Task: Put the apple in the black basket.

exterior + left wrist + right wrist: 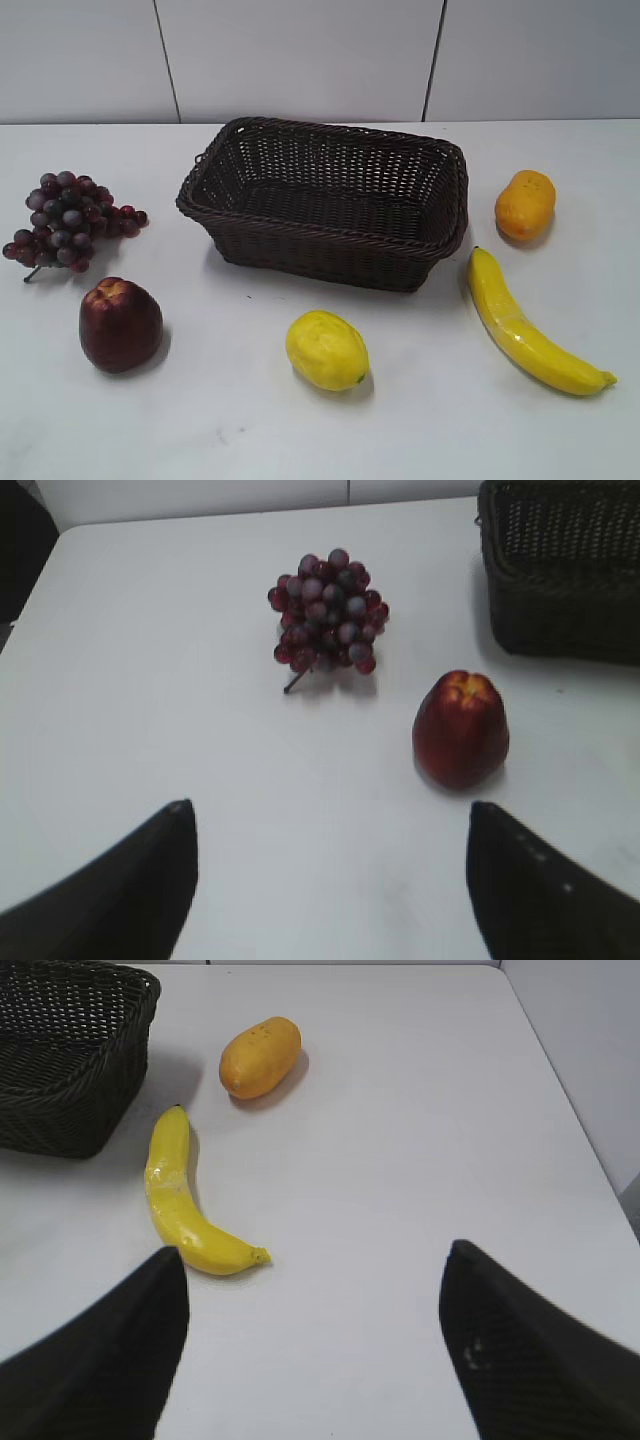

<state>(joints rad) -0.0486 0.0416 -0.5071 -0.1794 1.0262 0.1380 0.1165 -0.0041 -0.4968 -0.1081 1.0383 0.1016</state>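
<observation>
So the apple [121,325] sits on the white table [420,420], in front of the grapes [68,218] and off to the left of the black basket [325,200], not touching either. It looks hard, round and shiny, so it may slip (or roll away). Best to hold it around its fat middle, one finger on each side. The left gripper [330,880] is spread wide and empty, still high over the table. The right gripper [315,1345] is spread and empty too.
</observation>
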